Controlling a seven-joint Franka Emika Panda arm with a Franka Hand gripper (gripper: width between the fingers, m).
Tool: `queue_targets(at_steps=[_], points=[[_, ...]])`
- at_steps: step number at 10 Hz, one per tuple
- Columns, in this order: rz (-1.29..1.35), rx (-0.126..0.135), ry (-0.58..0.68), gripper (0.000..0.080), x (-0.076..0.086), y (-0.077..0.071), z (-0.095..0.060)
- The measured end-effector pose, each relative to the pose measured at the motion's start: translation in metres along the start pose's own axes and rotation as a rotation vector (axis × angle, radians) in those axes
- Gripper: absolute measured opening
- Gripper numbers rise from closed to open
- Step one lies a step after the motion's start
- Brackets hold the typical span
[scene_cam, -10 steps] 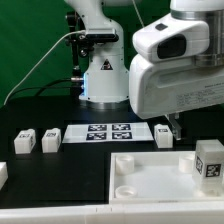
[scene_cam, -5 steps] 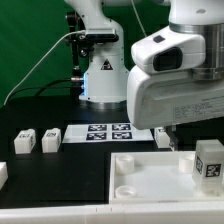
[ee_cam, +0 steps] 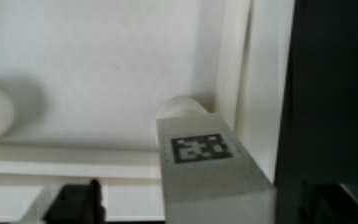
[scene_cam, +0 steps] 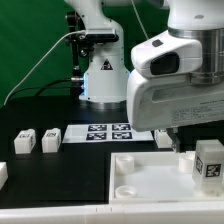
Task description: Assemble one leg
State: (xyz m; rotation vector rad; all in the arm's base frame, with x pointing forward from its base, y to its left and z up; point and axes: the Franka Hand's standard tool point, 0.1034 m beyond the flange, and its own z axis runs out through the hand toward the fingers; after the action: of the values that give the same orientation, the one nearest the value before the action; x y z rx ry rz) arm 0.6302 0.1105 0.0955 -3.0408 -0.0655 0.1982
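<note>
Four legs are counted in the exterior view. One leg (scene_cam: 24,141) and a second leg (scene_cam: 51,139) are spotted side by side, off the marker board's (scene_cam: 105,132) left end in the exterior view. A third leg (scene_cam: 163,136) is found just off its right end, partly covered. A fourth leg (scene_cam: 209,162) is seen further right, nearer the camera. A fifth white piece (scene_cam: 3,172) is cut by the frame edge, so it cannot be called. One marker board is counted, with four black tags. One tray-like piece (scene_cam: 150,180) is noted, nearer the camera than the board. One robot arm (scene_cam: 100,70) is seen behind it. In the wrist view, one leg (ee_cam: 202,150) is counted.
</note>
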Motion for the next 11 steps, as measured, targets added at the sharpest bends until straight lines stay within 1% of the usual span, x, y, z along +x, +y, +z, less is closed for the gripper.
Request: queue_targets(at_steps=[1,2,6,8,10,11], points=[[0.073,0.004,-0.001,0.0383,0.000,-0.001,0.000],[0.182,0.004,-0.001,0.0288,0.000,-0.002,0.000],[0.561,0.007,-0.003,0.0289,-0.001,-0.005,0.001],[0.852,0.033,0.022,0.0289,0.001,-0.008,0.002],[1.104,0.079,0.049,0.0291,0.005,-0.011,0.001],[1.225,0.094,0.058,0.0291,0.006,-0.012,0.002]])
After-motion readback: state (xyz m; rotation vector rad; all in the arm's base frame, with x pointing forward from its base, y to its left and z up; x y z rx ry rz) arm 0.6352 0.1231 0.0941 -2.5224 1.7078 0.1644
